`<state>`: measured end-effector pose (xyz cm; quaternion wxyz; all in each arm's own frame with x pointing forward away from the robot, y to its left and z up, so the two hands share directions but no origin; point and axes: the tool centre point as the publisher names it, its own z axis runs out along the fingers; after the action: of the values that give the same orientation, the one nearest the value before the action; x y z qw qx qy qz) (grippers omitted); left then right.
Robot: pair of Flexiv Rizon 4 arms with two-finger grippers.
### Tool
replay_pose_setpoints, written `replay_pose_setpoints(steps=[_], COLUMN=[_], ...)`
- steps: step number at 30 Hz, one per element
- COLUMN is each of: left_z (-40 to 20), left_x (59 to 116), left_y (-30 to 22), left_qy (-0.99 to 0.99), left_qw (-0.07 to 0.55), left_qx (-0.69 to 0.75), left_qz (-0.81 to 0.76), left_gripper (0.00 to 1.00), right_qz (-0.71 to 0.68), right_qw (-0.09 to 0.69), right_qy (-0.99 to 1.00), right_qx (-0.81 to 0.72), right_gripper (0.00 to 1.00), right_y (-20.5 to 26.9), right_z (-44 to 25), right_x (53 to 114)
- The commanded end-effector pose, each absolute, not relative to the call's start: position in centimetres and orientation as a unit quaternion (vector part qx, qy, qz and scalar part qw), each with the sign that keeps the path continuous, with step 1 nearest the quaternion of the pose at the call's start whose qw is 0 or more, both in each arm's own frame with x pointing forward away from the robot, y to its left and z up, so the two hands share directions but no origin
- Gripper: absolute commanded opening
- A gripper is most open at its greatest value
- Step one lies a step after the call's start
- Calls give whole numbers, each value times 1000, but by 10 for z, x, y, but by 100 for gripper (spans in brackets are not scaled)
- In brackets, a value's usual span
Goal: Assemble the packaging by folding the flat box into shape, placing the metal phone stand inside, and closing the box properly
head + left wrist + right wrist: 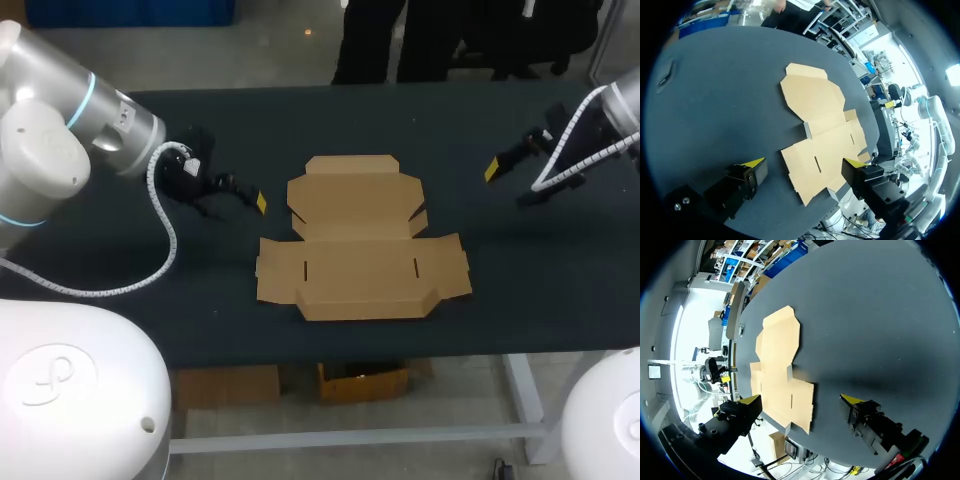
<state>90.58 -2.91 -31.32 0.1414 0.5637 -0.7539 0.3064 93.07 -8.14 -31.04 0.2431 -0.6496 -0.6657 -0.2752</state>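
A flat brown cardboard box lies unfolded in the middle of the dark table, its flaps spread out. My left gripper hovers to the left of the box, open and holding nothing. In the left wrist view the box lies ahead of the left gripper, whose yellow fingertips stand wide apart. My right gripper hangs open to the right of the box, also with nothing in it. The right wrist view shows the box ahead of the right gripper. No metal phone stand shows in any view.
The dark table has bare surface on all sides of the box, with its front edge a little below the box's near flap. Nothing else stands on it.
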Motion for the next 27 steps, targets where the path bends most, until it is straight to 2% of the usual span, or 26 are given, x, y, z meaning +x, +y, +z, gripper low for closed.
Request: replay_pose_setpoints(steps=[1,27], left_z=[-311,-304], left_x=[915,941], left_y=[-30,-19], left_qy=[-757,-763], left_qw=[146,151], left_qx=[563,558], left_qz=[298,290], left_gripper=[100,100], right_qz=[-270,-288], right_qw=[258,268], right_qy=[-668,-671], right_qx=[-643,-629], right_gripper=[100,100], right_y=[-78,-60], right_z=[-319,-341], right_x=[948,987])
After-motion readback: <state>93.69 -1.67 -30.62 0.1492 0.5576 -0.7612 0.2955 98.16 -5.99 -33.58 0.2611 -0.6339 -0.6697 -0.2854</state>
